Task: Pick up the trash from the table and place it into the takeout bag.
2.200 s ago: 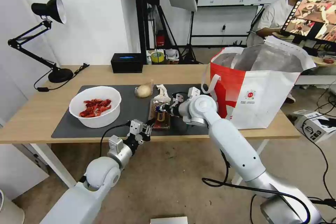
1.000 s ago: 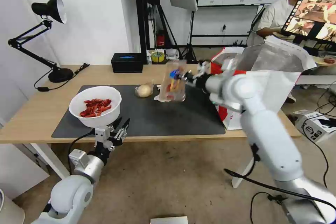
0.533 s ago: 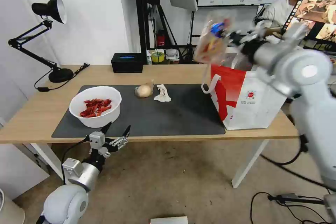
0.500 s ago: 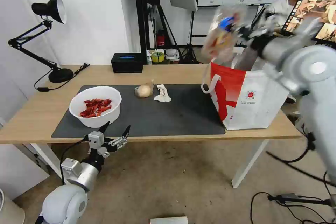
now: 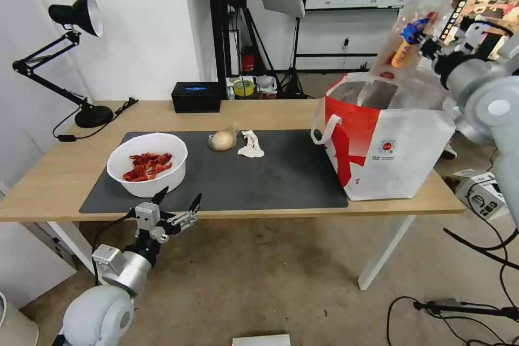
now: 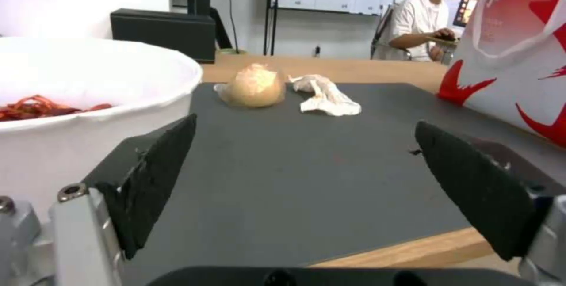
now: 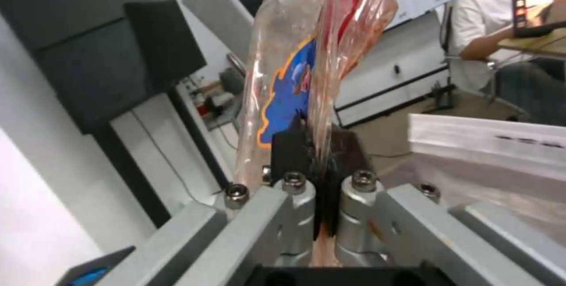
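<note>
My right gripper point(image 5: 425, 43) is shut on the clear plastic tray point(image 5: 403, 38), holding it up in the air above the open mouth of the takeout bag point(image 5: 389, 140). In the right wrist view the tray point(image 7: 318, 56) stands pinched between the shut gripper point(image 7: 315, 153), with the bag's white rim point(image 7: 489, 144) below. On the table's dark mat point(image 5: 281, 178) lie a white bowl of red shells point(image 5: 147, 165), a beige lump point(image 5: 221, 140) and a tissue wad point(image 5: 250, 145). My left gripper point(image 5: 175, 208) hangs open at the table's front edge, just in front of the bowl point(image 6: 88, 100).
A black box point(image 5: 195, 96) and a black desk lamp point(image 5: 75, 16) stand at the table's point(image 5: 54, 173) back left. The bag fills the table's right end. In the left wrist view the lump point(image 6: 254, 87) and tissue point(image 6: 324, 96) lie ahead on the mat.
My right gripper lifted the tray off the mat and carried it up and right to above the bag. My left arm drew back leftward to the front edge, fingers spread wider.
</note>
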